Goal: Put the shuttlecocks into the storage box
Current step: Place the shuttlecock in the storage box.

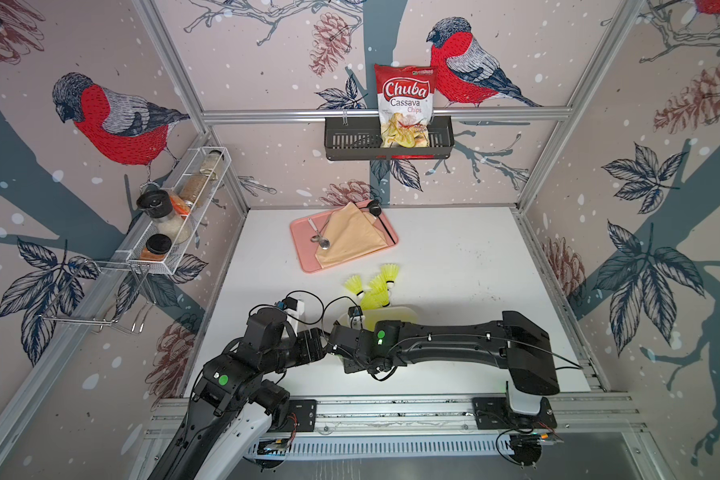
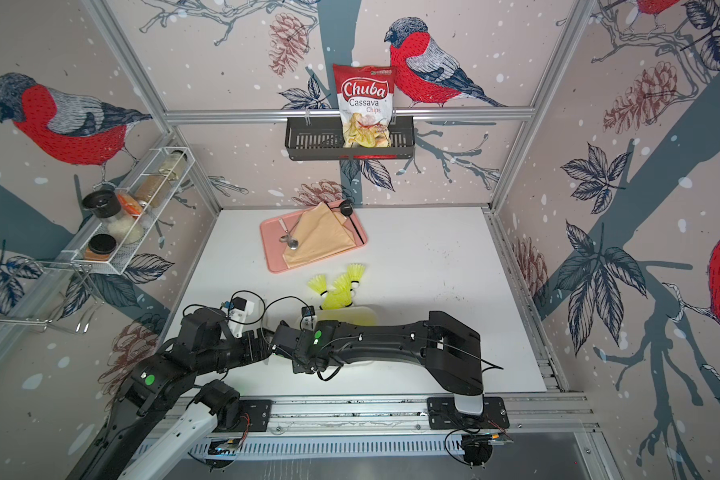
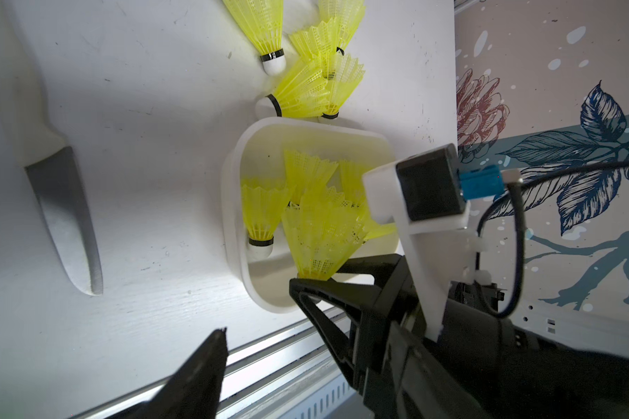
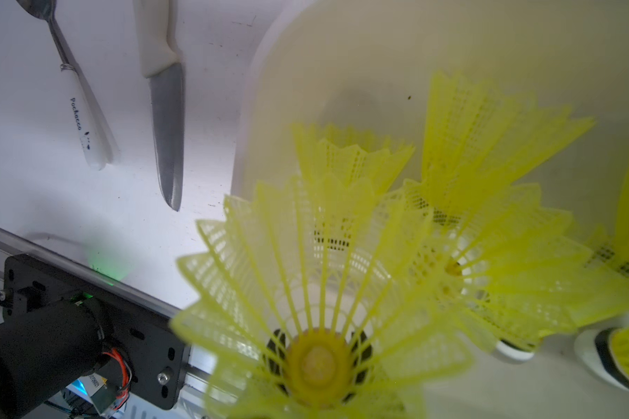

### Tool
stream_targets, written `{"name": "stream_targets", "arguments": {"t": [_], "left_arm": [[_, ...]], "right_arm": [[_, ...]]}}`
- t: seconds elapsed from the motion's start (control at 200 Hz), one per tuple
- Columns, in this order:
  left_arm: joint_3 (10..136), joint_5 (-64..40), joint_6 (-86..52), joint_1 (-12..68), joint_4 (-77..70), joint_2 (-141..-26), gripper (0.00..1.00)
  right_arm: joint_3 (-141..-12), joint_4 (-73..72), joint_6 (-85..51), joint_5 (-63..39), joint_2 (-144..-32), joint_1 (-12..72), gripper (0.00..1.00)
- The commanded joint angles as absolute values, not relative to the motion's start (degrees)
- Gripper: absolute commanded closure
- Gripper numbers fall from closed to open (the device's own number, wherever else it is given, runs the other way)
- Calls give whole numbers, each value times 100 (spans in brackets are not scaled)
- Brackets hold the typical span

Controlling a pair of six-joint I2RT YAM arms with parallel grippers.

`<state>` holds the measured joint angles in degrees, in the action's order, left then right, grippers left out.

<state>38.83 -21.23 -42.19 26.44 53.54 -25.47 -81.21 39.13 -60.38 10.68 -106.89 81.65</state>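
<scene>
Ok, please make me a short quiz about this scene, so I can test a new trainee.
1. True or false: the right claw holds a shuttlecock above the storage box.
2. Which one lies on the table beside the storage box? A) a knife B) a cup C) scissors
3. Fill in: the loose shuttlecocks lie between the storage box and the ___ tray.
Key: 1 true; 2 A; 3 pink.
</scene>
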Motion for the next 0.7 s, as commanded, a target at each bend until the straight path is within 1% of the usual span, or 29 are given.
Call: {"name": "stream_targets", "arguments": {"t": [0.0, 0.185, 0.465, 0.69], "left_arm": [[3857, -2201, -4265, 2644, 5466, -2510, 28], [3826, -2211, -4285, 2646, 5443, -2507, 28], [3781, -2238, -4325, 2643, 5337, -2530, 28], [3756, -2253, -4333, 2639, 5267, -2563, 28]], "right_arm": [[-8174, 3861, -6099, 1104, -10770, 8128, 79], [-8179, 3850, -6045, 1021, -10854, 8104, 79], [-8261, 3981, -5968, 1007, -11003, 8068, 61], [-8279, 4111, -5956, 969, -10953, 8102, 58]]}}
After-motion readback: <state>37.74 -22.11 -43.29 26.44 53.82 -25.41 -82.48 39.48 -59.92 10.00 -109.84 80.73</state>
